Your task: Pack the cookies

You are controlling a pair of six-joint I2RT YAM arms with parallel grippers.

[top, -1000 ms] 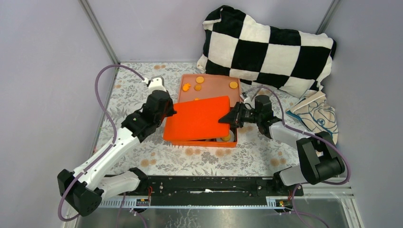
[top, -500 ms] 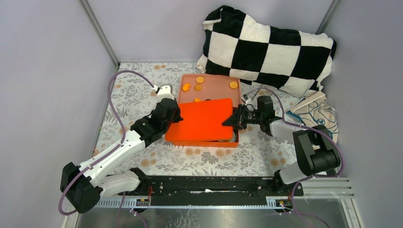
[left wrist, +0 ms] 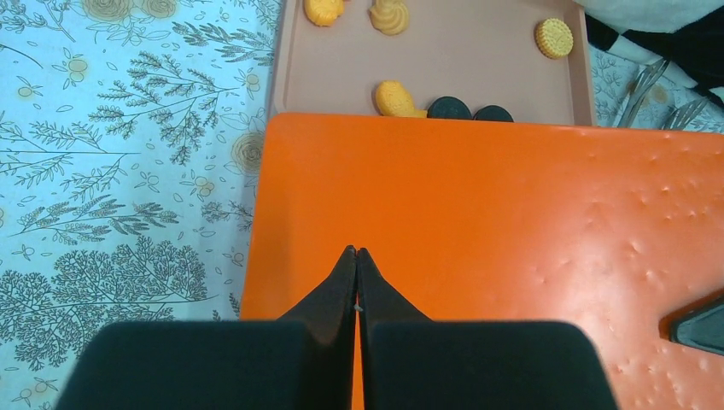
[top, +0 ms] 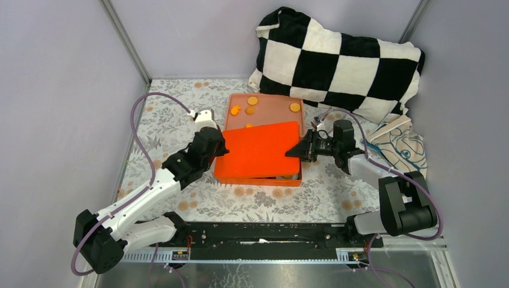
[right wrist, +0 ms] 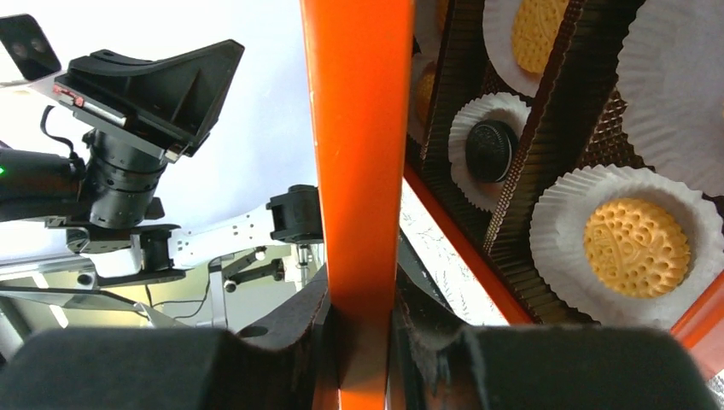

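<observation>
Most cookies (right wrist: pixel 636 248) sit in paper liners (right wrist: pixel 559 224) inside the orange box (top: pixel 255 179); a few lie on the pink tray (top: pixel 277 113) behind. Closing looks underway: the right gripper (right wrist: pixel 363 320) pinches the tilted lid (top: pixel 258 150), and the left gripper (left wrist: pixel 356 256), closed and empty, points at its top. Next, the lid likely needs squaring and lowering.

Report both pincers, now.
Left pincer: closed, holding nothing, over the orange lid.
Right pincer: closed on the edge of the orange lid.
</observation>
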